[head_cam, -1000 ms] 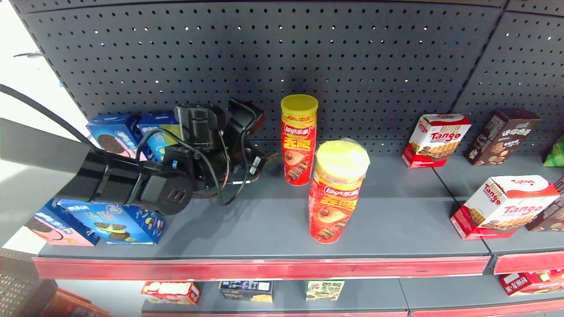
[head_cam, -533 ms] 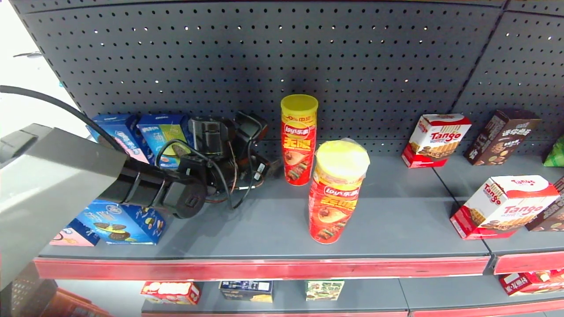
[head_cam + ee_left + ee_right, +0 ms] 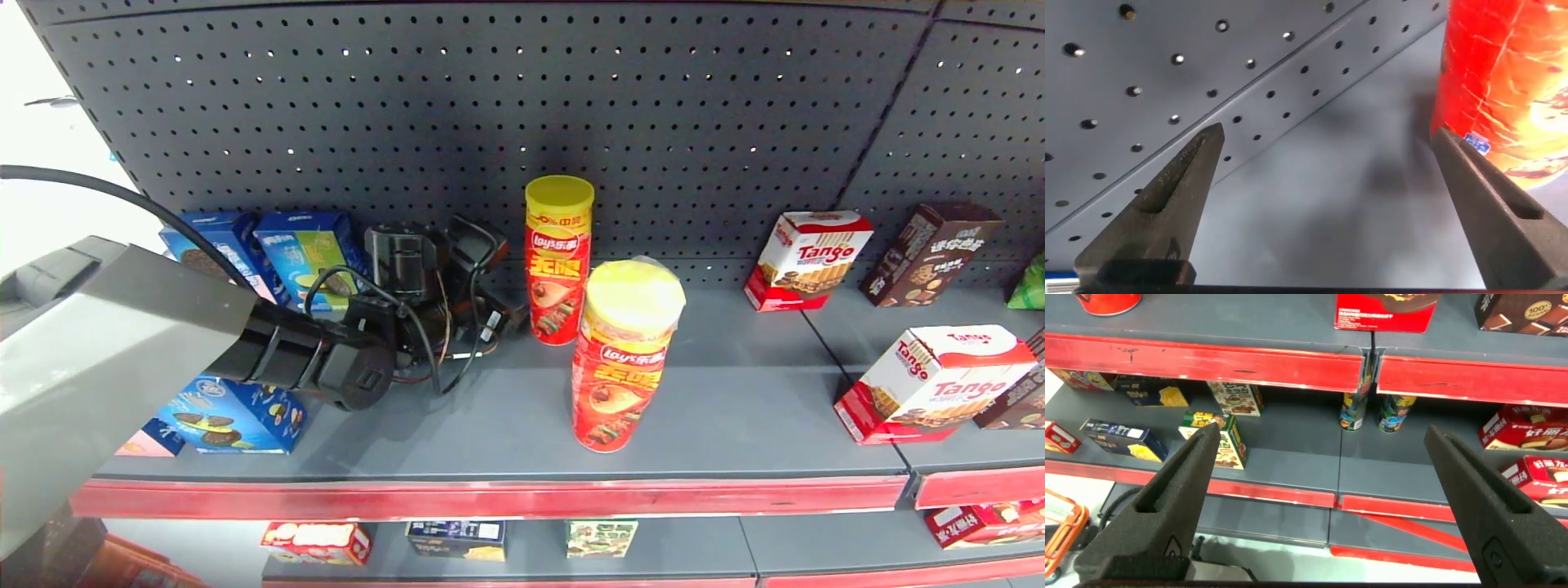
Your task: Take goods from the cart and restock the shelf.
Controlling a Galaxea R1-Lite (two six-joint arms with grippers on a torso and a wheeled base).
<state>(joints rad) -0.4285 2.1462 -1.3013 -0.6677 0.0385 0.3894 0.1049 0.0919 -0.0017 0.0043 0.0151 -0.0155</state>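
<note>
With the left gripper (image 3: 1324, 135) spread wide and empty just beside the rear chip can (image 3: 558, 261), upright at the shelf's (image 3: 490, 425) back edge, I am still nudging it to the right; next, keep pushing without tipping it.

Left claw (image 3: 1324, 135), right claw (image 3: 1323, 431), both agape

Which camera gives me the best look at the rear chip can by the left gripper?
Head view: the rear chip can stands whole, lid to base, at the pegboard. The left wrist view catches a patch of its red side beside one finger. The right wrist view faces lower shelves.
</note>
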